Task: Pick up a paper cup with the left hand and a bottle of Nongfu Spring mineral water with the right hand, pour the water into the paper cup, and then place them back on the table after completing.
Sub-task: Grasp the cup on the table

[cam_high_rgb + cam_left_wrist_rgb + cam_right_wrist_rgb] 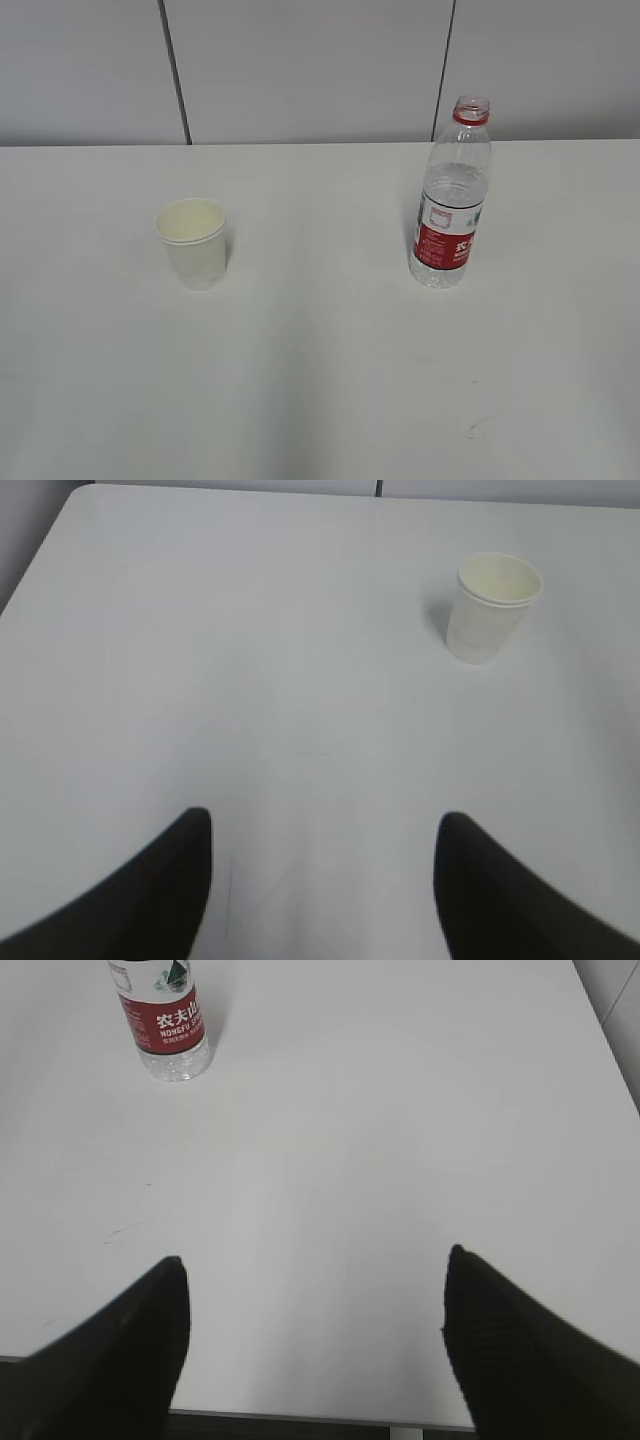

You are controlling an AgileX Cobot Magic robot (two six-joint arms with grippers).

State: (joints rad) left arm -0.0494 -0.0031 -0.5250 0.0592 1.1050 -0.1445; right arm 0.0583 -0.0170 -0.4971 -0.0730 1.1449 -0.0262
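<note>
A white paper cup [193,242] stands upright and empty on the white table [320,380], left of centre. It also shows in the left wrist view [492,606], far ahead and to the right of my open, empty left gripper [325,825]. A clear Nongfu Spring bottle [452,200] with a red label and red neck ring stands uncapped at the right, holding water [452,195]. Its lower part shows in the right wrist view [165,1020], far ahead and left of my open, empty right gripper [315,1265]. Neither arm shows in the exterior view.
A grey panelled wall [300,70] rises behind the table's far edge. The table's near edge [300,1420] lies just under my right gripper. The table's left edge [35,555] shows in the left wrist view.
</note>
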